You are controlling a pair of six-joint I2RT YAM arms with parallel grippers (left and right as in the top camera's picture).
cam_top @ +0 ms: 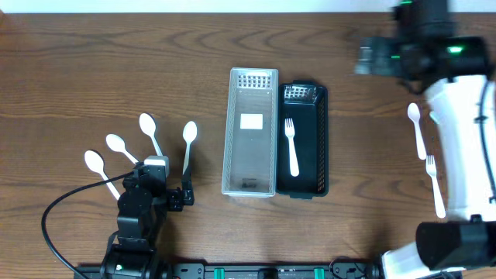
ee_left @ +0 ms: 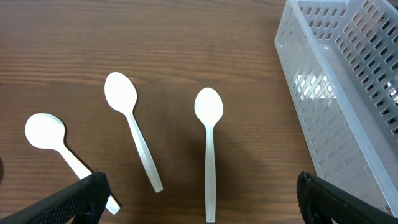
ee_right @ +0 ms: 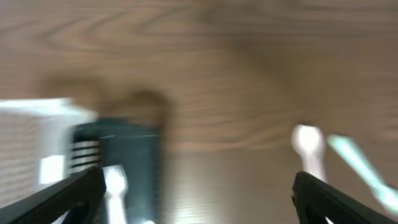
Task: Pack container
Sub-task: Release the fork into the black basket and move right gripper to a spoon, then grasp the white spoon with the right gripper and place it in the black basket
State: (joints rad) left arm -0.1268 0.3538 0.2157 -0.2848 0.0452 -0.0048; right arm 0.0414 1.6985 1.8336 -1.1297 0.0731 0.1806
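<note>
The clear container (cam_top: 252, 159) and the black container (cam_top: 320, 139) are sitting side by side, touching, mid-table (cam_top: 116, 62). A white fork (cam_top: 291, 147) is lying in the black one. A white label (cam_top: 250, 121) is showing inside the clear one, its writing too small to read. The left hand (ee_left: 200, 183) is hanging wide open by four white spoons (cam_top: 149, 128). The right hand (ee_right: 196, 183), blurred, is also gaping, with a lone spoon (cam_top: 416, 124) and a second fork (cam_top: 434, 182) lying at the right.

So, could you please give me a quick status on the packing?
Left end effector open, by the spoons. Right end effector open, empty. One white fork in black basket; clear basket empty. Nothing blocking.
</note>
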